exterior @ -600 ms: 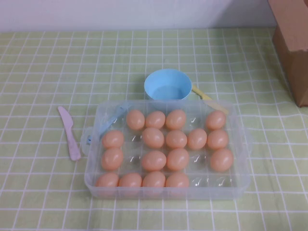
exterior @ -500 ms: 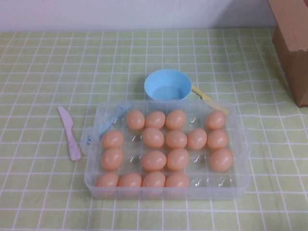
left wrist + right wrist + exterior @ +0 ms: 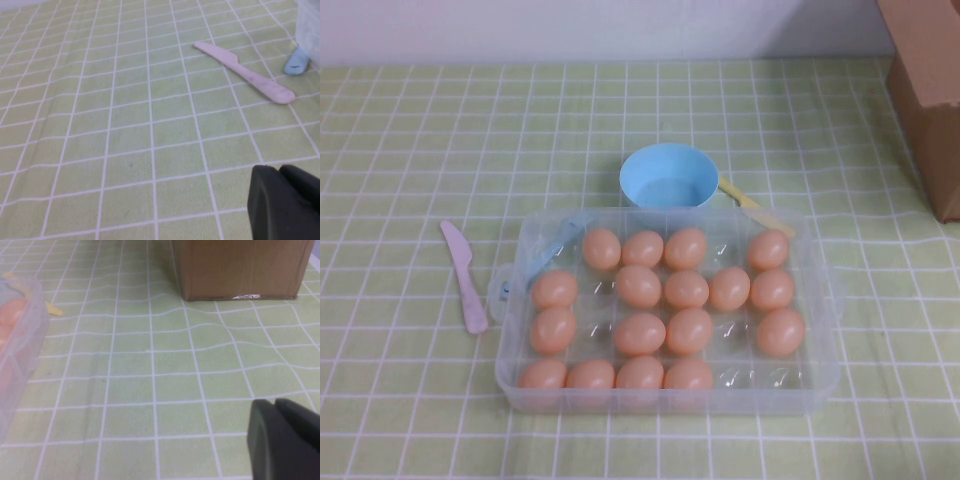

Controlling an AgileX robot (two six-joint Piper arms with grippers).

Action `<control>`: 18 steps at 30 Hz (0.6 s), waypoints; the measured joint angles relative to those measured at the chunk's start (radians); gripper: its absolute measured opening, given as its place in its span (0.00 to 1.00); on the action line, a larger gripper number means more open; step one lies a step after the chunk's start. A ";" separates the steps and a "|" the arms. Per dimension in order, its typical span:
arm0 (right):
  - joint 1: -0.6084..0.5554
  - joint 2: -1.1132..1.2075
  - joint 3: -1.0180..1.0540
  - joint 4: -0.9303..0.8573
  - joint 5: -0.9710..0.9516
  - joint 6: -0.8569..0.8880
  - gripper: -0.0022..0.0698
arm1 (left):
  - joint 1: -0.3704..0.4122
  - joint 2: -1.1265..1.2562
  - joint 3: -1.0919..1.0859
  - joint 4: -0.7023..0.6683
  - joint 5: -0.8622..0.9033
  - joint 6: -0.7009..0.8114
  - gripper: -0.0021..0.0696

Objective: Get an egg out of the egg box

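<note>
My left gripper (image 3: 287,200) hovers over the table (image 3: 125,125) near the pink knife (image 3: 245,72); my right gripper (image 3: 285,440) near the cardboard box (image 3: 240,267). Both are shut. Every egg (image 3: 639,286) sits in the egg box (image 3: 810,390).

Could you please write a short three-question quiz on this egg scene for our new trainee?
1. True or false: the egg box has no lid on it and every cup holds an egg.
2. Which thing lies on the cloth on the robot's left of the box: A) pink knife, B) blue bowl, C) cardboard box?
3. Where are the left claw and the right claw?

Key
1. False: the lid is off, but several cups are empty.
2. A.
3. Both are out of the high view, low over bare cloth, away from the eggs: the left near the knife, the right near the cardboard box.
</note>
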 joint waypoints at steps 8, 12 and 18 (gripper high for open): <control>0.000 0.000 0.000 0.000 0.000 0.000 0.01 | 0.000 0.000 0.000 0.000 0.000 0.000 0.02; 0.000 0.000 0.000 0.000 0.000 0.000 0.01 | 0.000 0.000 0.000 0.000 0.000 0.000 0.02; 0.000 0.000 0.000 0.000 0.000 0.000 0.01 | 0.000 0.000 0.000 -0.027 -0.021 -0.001 0.02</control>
